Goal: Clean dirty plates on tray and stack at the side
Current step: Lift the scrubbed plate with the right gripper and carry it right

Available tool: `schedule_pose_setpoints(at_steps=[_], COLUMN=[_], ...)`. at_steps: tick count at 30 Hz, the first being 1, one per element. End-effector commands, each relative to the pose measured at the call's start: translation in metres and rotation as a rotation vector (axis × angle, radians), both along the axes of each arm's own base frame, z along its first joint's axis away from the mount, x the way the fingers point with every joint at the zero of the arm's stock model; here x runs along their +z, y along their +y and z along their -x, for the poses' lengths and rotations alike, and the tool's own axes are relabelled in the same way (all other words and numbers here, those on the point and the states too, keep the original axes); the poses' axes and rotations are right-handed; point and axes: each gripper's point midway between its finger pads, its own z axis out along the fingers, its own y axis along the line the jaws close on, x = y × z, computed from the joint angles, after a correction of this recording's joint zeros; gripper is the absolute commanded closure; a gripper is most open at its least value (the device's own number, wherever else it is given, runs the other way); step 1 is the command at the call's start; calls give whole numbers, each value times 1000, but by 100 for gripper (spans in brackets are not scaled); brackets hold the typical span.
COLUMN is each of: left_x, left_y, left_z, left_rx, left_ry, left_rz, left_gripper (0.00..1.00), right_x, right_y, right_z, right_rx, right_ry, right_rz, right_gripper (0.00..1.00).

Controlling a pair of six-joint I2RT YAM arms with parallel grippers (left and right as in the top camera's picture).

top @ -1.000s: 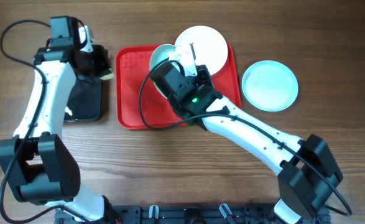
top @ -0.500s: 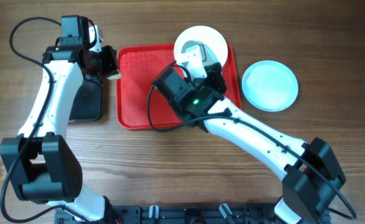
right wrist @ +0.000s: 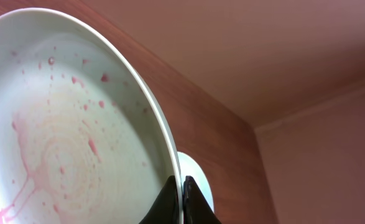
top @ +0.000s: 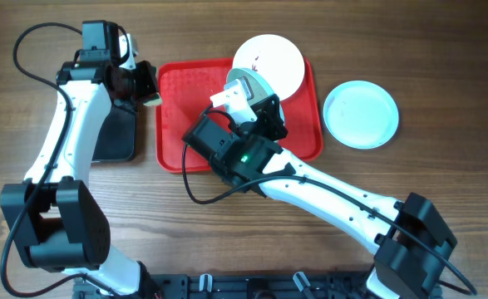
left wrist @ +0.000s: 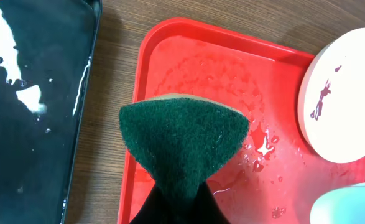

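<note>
R gripper pinched rim of glossy round white plate, pink-smeared, tilted above red plastic tray. L gripper squeezed fuzzy green sponge at tray's 9 o'clock. Since 0.5 s earlier, R wrist shifted toward 7 o'clock.

On the tray, one plate lies at 1 o'clock; another plate lies beside it at 3 o'clock, a smaller tray at 9.

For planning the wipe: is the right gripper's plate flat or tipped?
Tipped. The right gripper holds the plate by its rim; overhead it looks oval, not round.
</note>
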Motion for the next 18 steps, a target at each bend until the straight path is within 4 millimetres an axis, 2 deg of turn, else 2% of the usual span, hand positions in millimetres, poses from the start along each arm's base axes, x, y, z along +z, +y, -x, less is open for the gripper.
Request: schedule_pose_setpoints(at_steps=[1,4,9,11,14,18], left_x=[-5,-4,-4,-4,-4,-4], left_y=[-4,-4,-4,-4,-4,-4], left_z=[0,0,-1,-1,-1,-1], left_rx=[-15,-15,-16,-16,-16,-16], left_ry=[9,8,4,6,5,5], left_rz=[14,14,15,15,15,15], left_gripper=[96,96,96,96,96,96], right_x=[2,1,11,-5,-35,-62], right_y=[4,3,-5,4,17,13], right_z=[1,1,1,3,10,10], right_rx=[26,22,-11,35,57,-46], right_ry=[26,21,-30,53,187,319], right_rz=[-53,-46,-4,-49,-232,-537], right_gripper=[96,96,96,96,96,96])
